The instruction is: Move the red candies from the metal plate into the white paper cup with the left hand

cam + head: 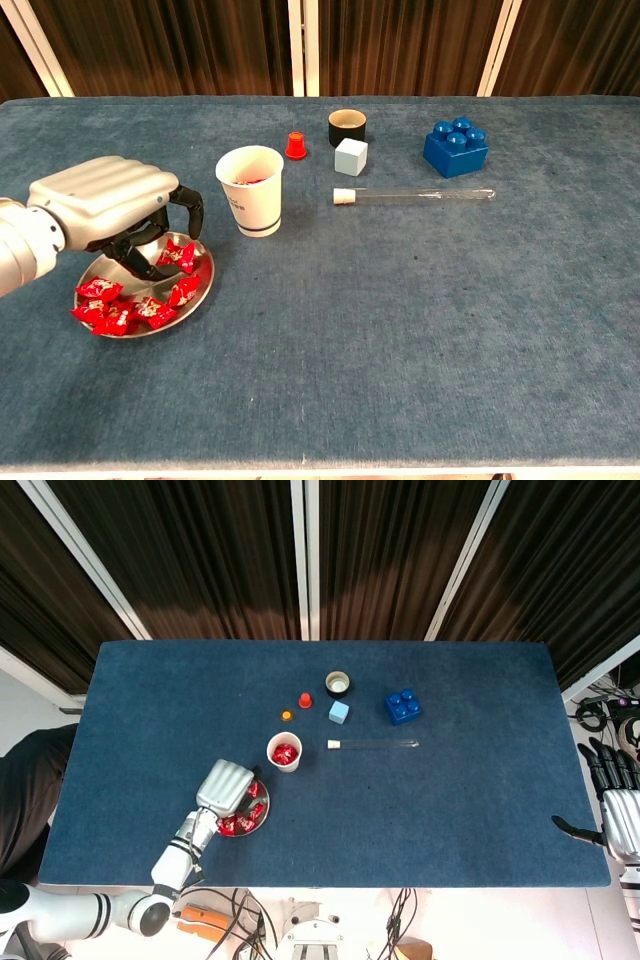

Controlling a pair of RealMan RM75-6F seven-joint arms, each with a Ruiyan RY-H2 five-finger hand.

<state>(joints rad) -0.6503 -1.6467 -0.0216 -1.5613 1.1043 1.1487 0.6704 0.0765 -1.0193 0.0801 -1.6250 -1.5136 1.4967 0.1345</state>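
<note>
The left robot hand (115,210), fingers curled over the metal plate (200,290), grasps nothing visible; the red candies (125,312) look light, crinkly, slippery—pinch one mid-wrapper.

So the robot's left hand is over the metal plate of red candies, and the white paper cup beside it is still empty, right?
Not quite. The left hand is over the metal plate of red candies, but the white paper cup is not empty: the head view shows red candies inside it.
</note>
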